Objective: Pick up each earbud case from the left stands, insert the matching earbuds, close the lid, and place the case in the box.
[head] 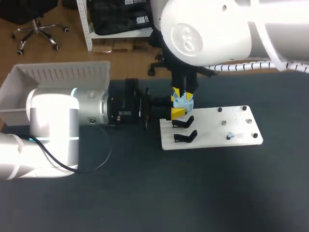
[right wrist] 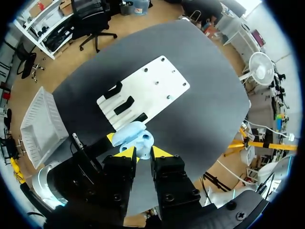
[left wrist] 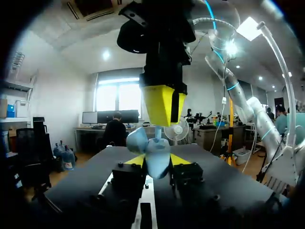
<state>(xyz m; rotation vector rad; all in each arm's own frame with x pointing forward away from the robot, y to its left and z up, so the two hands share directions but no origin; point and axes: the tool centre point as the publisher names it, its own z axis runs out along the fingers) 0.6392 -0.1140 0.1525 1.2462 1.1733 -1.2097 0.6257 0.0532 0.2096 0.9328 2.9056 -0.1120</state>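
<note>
Pale-blue earbud case (head: 183, 101), lid open, just above centre of head view over white board (head: 212, 141), clamped by left gripper (left wrist: 158, 161), right gripper (head: 182, 92) holding an earbud at it; risk: twist or drop from ill-timed pull or release; count: one case, three black stands (right wrist: 124, 105), one box (head: 58, 72).

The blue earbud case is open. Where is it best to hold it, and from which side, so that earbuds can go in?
Grip the lower body of the earbud case from its two flanks, as the left gripper does. The lid stands open to one side, so the top likely needs to stay free.
</note>
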